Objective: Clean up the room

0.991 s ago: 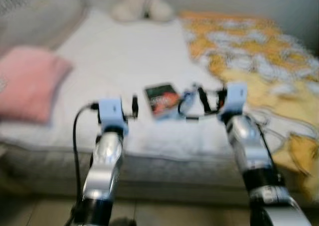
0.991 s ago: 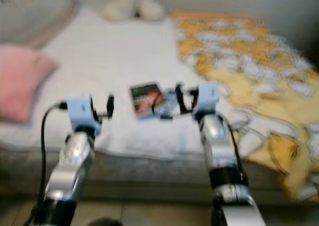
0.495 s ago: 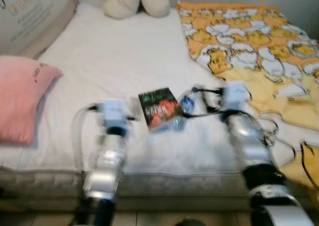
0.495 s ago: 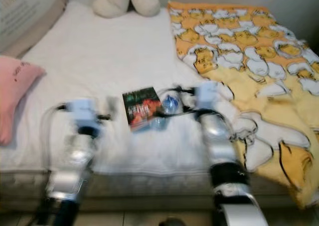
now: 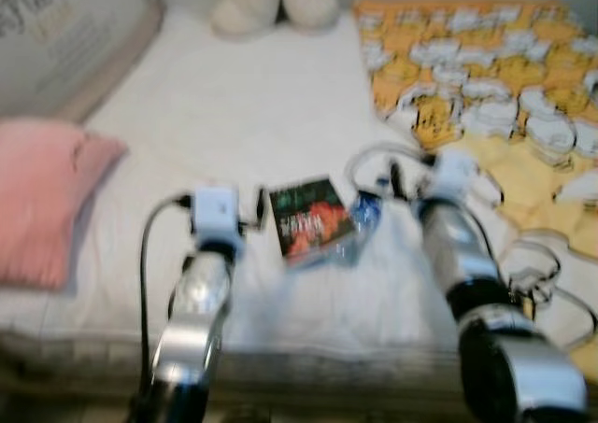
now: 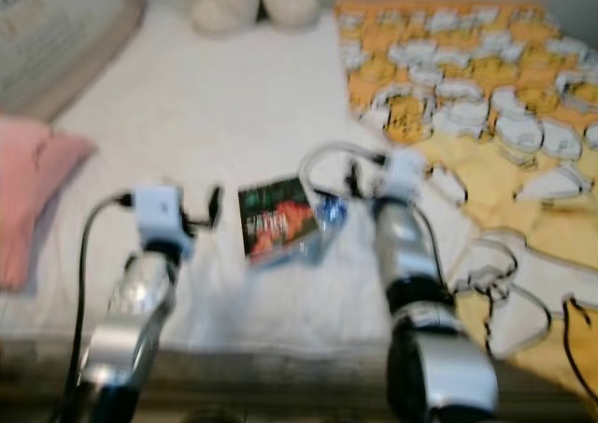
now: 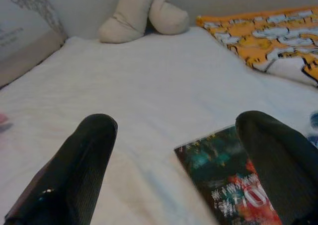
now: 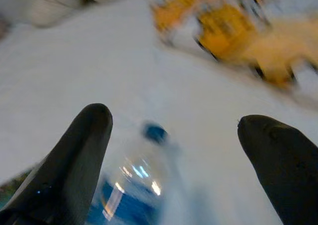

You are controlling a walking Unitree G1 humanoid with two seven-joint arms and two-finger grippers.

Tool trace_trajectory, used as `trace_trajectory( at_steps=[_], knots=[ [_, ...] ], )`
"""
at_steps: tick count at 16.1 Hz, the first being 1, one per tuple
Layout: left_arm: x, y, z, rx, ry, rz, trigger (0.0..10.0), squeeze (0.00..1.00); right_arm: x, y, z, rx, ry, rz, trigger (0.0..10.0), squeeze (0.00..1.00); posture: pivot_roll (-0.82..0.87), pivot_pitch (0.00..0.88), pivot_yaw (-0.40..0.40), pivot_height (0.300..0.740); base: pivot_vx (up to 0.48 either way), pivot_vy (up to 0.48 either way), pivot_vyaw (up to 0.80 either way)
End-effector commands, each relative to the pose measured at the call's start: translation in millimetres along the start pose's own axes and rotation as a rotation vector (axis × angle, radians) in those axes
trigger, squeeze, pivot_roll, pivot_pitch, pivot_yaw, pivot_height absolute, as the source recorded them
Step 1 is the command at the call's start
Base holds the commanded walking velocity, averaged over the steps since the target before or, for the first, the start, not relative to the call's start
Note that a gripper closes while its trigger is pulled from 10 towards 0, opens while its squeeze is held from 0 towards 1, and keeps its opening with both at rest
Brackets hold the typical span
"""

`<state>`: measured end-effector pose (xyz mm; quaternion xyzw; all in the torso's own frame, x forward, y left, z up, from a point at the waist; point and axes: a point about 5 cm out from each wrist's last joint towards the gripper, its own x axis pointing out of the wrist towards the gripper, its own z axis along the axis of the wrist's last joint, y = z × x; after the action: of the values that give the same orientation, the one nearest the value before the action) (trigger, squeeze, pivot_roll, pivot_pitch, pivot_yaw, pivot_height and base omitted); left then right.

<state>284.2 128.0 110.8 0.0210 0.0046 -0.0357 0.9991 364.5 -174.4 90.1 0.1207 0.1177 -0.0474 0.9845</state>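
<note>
Both grippers are held over the bed (image 5: 234, 115), fingers spread wide, holding nothing. The left gripper (image 7: 174, 155) is beside the book (image 5: 308, 220). The right gripper (image 8: 174, 150) is above the bottle (image 8: 131, 185).

Nothing can be read for certain. The book (image 7: 233, 185) lying on the bed (image 7: 149, 86) carries pale lettering on its red and green cover, too blurred to make out. The grey pillow (image 5: 65, 40) at the head bears dark script, likewise illegible.
</note>
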Motion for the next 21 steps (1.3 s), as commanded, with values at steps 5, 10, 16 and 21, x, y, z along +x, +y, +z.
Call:
trace_trajectory(
  at_steps=[5, 10, 16, 21],
  knots=[
    [-28.1, 25.0, 3, 0.064, 0.034, 0.025, 10.0, 0.00, 2.2, 25.4, -18, 0.023, 0.105, 0.013, 10.0, 0.00, 0.10, 0.000, 0.092, 0.740, 0.000, 0.000, 0.00],
    [-40.0, 22.0, 5, 0.065, 0.063, 0.004, 10.0, 0.00, 6.0, 26.3, -5, -0.021, 0.051, -0.036, 10.0, 0.00, 0.10, 0.024, 0.089, 0.740, 0.000, 0.000, 0.00],
    [-54.8, 22.7, 7, 0.082, 0.098, -0.013, 10.0, 0.00, 2.9, 18.9, -18, 0.008, 0.110, -0.089, 10.0, 0.00, 0.14, 0.087, 0.115, 0.740, 0.000, 0.000, 0.00],
    [-70.1, 28.9, 8, 0.093, 0.130, 0.002, 10.0, 0.00, 2.9, 17.9, -20, 0.082, 0.128, -0.135, 10.0, 0.00, 0.18, 0.124, 0.120, 0.740, 0.000, 0.000, 0.00]
  ],
)
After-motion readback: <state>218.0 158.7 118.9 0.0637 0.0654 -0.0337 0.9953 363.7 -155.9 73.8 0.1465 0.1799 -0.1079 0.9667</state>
